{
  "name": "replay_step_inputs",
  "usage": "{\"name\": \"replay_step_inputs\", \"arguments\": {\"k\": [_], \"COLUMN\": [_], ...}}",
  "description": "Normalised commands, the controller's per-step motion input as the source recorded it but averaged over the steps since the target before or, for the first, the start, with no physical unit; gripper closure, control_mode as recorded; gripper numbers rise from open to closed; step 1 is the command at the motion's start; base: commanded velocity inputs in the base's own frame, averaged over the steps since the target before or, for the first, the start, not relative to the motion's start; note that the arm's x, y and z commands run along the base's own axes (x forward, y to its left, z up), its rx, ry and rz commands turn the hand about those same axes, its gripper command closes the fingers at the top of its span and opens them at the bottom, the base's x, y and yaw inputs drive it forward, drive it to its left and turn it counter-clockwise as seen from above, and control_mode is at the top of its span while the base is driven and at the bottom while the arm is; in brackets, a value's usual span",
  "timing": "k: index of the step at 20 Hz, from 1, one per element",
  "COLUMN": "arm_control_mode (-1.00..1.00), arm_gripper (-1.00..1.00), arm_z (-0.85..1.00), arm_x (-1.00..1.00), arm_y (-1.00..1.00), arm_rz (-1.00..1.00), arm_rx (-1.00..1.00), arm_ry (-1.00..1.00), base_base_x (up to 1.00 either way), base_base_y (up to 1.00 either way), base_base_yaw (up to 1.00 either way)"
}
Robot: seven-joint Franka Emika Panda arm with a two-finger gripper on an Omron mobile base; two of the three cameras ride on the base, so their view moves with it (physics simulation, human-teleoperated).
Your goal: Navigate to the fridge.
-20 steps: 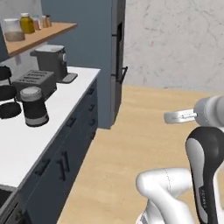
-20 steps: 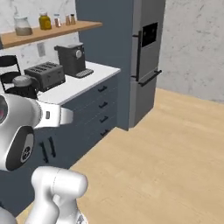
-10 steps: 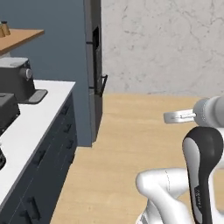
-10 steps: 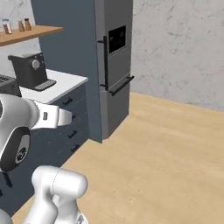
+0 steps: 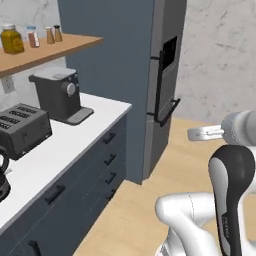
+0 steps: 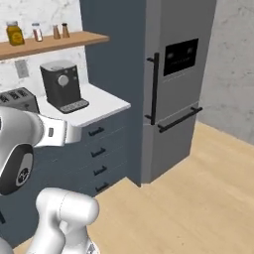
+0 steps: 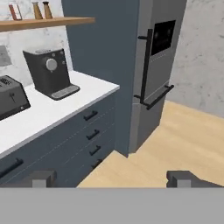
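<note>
Left base view
Fridge (image 5: 165, 90): tall grey unit at the upper centre, at the far end of the counter, seen at a slant; black vertical handle, black horizontal handle lower down, black panel near the top.
Counter (image 5: 75, 135): white top running from the lower left toward the fridge, dark drawers below.
Coffee machine (image 5: 57, 92): on the counter, nearest the fridge.
Toaster (image 5: 22, 127): on the counter, left of the coffee machine.
Shelf (image 5: 45, 50): wooden, above the counter, carrying a yellow jar (image 5: 11, 39) and 3 small shakers.
Arm (image 5: 227, 190): white and dark, at the lower right over the wooden floor (image 5: 140, 210); its hand end is in view at the right edge.

Right base view
Fridge (image 6: 173, 84): centre right, front facing the camera, standing on the floor beside the drawers.
Panel (image 6: 181, 57): black rectangle on the upper door.
Coffee machine (image 6: 62, 87): on the counter's end, just left of the fridge side.
Arm (image 6: 30, 144): at the left, in front of the counter.

Hand view
Gripper (image 7: 111, 178): 2 dark fingertips (image 7: 183, 178) rise at the bottom, spread wide apart, with nothing between them and touching nothing.
Fridge (image 7: 157, 65): upper centre right, well ahead of the fingertips, with bare floor between.
Counter (image 7: 52, 109): at the left, with the coffee machine and toaster on top.
</note>
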Motion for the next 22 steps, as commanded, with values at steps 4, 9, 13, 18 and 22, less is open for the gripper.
{"name": "replay_step_inputs", "arguments": {"k": [4,9,13,18,22], "arm_control_mode": [1.00,1.00,1.00,1.00,1.00], "arm_gripper": [-1.00,-1.00,-1.00,-1.00,-1.00], "arm_z": [0.00,0.00,0.00,0.00,0.00], "arm_x": [0.00,0.00,0.00,0.00,0.00], "arm_y": [0.00,0.00,0.00,0.00,0.00], "arm_rz": [0.00,0.00,0.00,0.00,0.00], "arm_rx": [0.00,0.00,0.00,0.00,0.00], "arm_ry": [0.00,0.00,0.00,0.00,0.00], "base_base_x": [0.71,-0.05,-0.64,-0.92,-0.77], "base_base_y": [-0.64,-0.96,-1.00,-1.00,-1.00], "base_base_yaw": [0.70,0.65,0.60,0.50,0.47]}}
